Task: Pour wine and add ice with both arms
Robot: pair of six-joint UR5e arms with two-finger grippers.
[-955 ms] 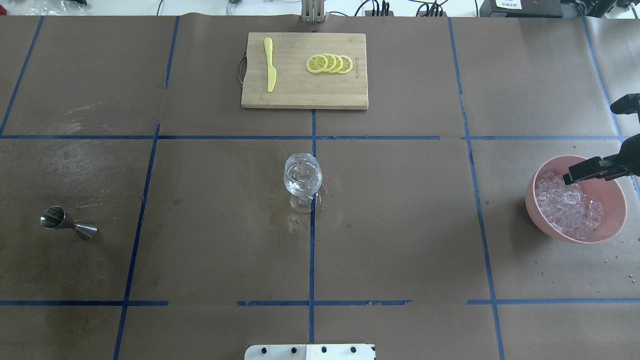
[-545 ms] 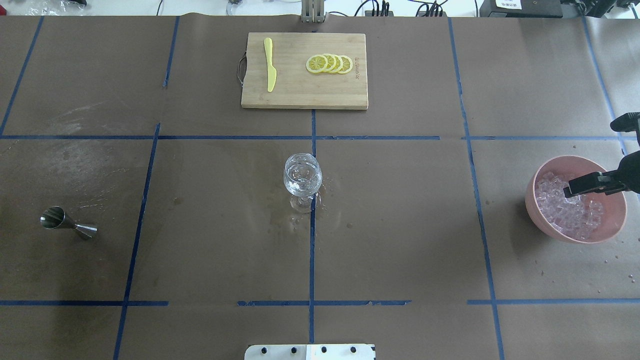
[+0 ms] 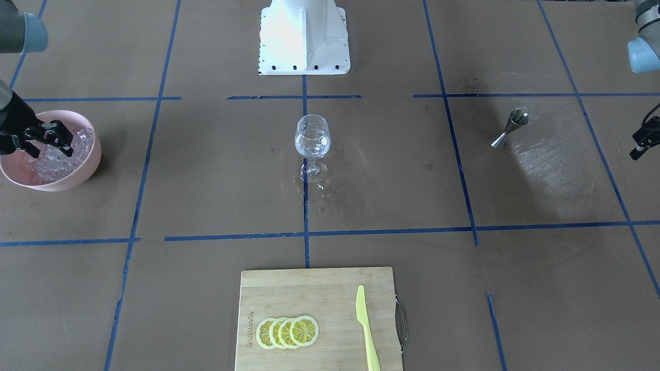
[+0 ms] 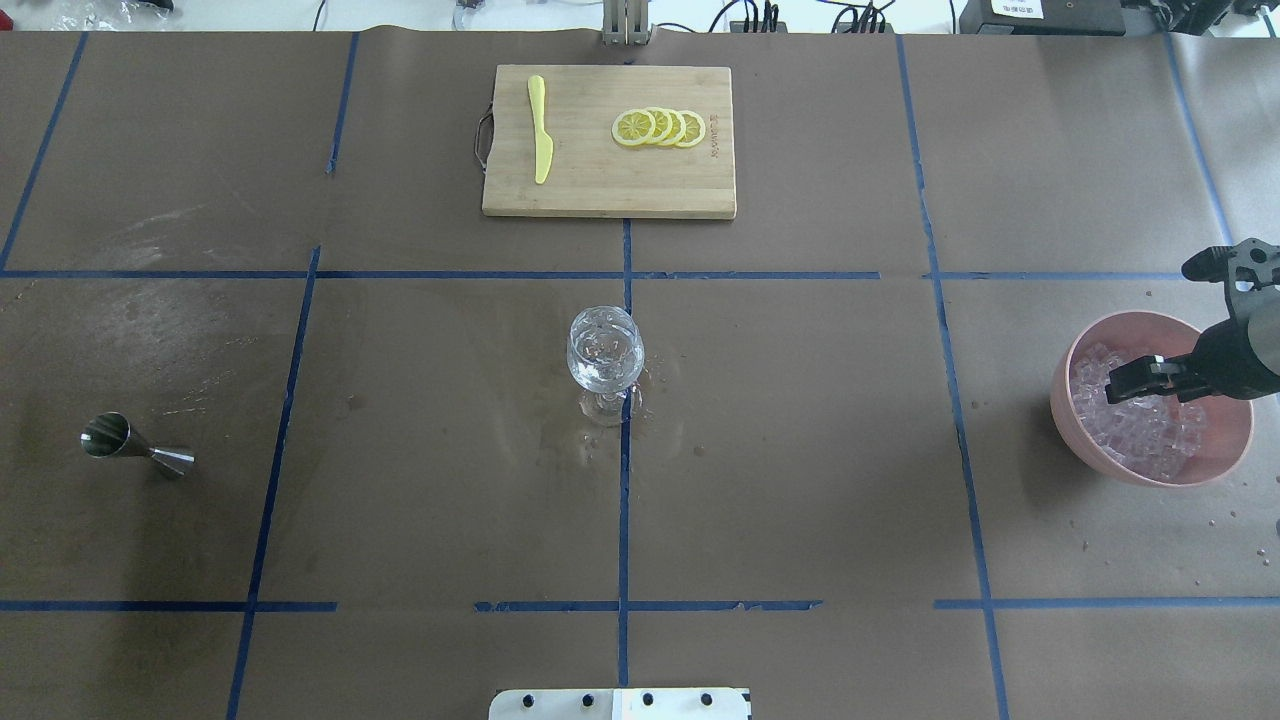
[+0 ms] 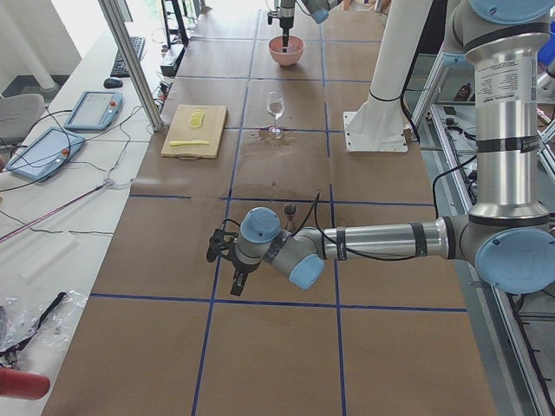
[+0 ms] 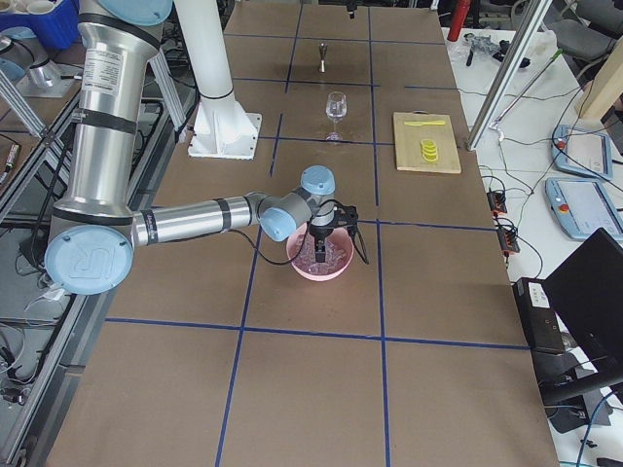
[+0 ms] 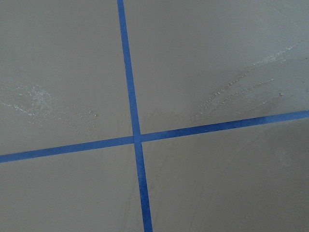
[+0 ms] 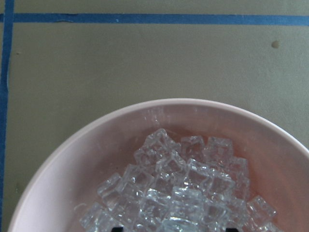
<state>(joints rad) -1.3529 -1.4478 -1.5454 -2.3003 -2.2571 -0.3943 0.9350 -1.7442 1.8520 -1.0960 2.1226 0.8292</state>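
Note:
A pink bowl [image 4: 1058,398] at the table's right end holds a heap of clear ice cubes [image 4: 1140,432]. My right gripper [image 4: 1125,382] is open, with its fingertips down among the ice [image 8: 178,183]; both tips show wide apart at the bottom edge of the right wrist view. From the front it sits in the bowl [image 3: 50,147]. A stemmed glass [image 4: 605,352] with a little water-like wine stands at the table's middle. A steel jigger [image 4: 135,447] stands far left. My left gripper [image 3: 640,145] hovers near the left end; I cannot tell its state.
A wooden cutting board [image 4: 600,180] at the far side carries lemon slices [image 4: 660,128] and a yellow knife [image 4: 540,130]. Wet spots lie around the glass foot [image 4: 600,430]. The left wrist view shows only brown paper with crossing blue tape [image 7: 136,139].
My right gripper has come down into the ice. The glass, jigger and board have not moved.

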